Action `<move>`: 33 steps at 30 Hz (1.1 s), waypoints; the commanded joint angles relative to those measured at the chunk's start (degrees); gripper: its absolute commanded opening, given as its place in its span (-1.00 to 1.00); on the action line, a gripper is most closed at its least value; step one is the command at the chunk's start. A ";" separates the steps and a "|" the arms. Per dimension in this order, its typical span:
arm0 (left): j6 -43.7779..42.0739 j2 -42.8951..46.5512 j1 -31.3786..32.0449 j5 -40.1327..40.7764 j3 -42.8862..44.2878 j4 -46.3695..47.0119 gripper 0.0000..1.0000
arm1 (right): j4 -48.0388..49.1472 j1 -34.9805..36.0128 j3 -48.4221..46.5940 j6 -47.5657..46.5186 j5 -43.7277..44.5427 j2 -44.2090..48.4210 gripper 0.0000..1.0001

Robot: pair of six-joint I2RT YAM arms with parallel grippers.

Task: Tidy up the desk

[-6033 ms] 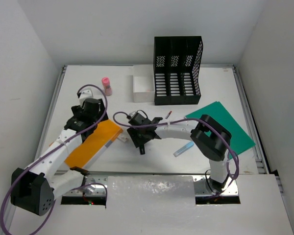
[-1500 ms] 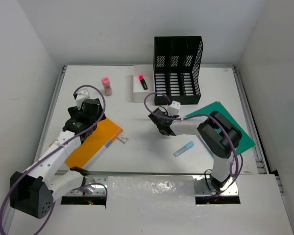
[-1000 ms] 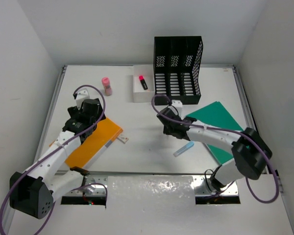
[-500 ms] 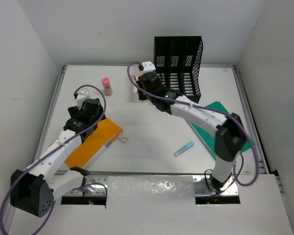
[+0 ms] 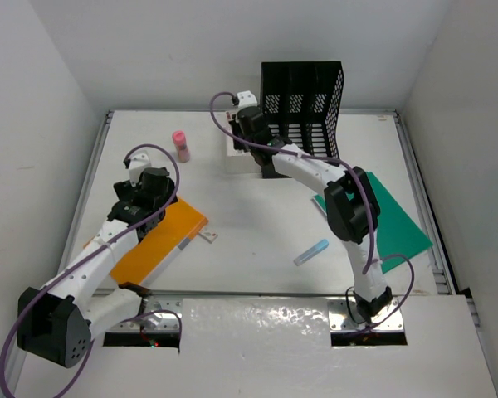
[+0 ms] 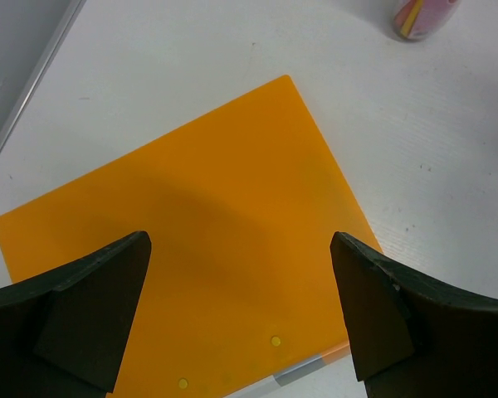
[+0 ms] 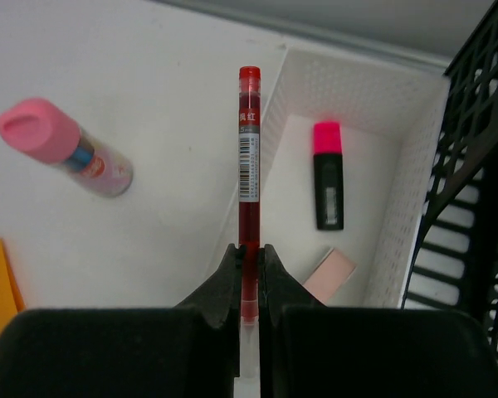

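Holding red pen (image 7: 249,149) pinched tight in our right tool (image 7: 249,253), tip ahead over the white box (image 7: 357,87) wall so it can drop inside. Our left tool (image 6: 241,307) gapes empty above the orange folder (image 6: 199,224); worktop (image 7: 149,75) lies beneath both.

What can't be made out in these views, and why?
1. Top view: inside of the white box, mostly covered by the right gripper.
2. Right wrist view: lower end of the red pen, buried between the fingers; its label print is too small to read.
3. Left wrist view: the pink bottle, cut off by the top edge.
4. Top view: the small pale item beside the orange folder, too small to identify.
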State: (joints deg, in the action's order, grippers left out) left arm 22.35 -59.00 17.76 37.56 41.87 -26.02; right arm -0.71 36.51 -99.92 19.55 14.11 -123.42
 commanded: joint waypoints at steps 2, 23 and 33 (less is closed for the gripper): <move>0.41 0.20 0.70 1.64 0.06 0.36 0.74 | 4.75 -0.21 -5.98 -2.85 3.55 -1.38 -1.00; 0.33 0.73 0.70 1.55 0.14 0.36 0.74 | 7.74 -1.36 0.24 -8.46 10.15 3.34 -0.01; 0.24 0.99 0.70 1.29 0.23 0.62 0.74 | -8.22 0.22 26.59 2.99 18.37 32.33 0.11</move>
State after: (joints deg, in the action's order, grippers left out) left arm 22.37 -58.98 17.76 38.37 41.87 -26.39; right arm -1.28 36.03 -79.92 14.90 26.09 -98.00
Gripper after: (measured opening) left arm 0.869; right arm 0.550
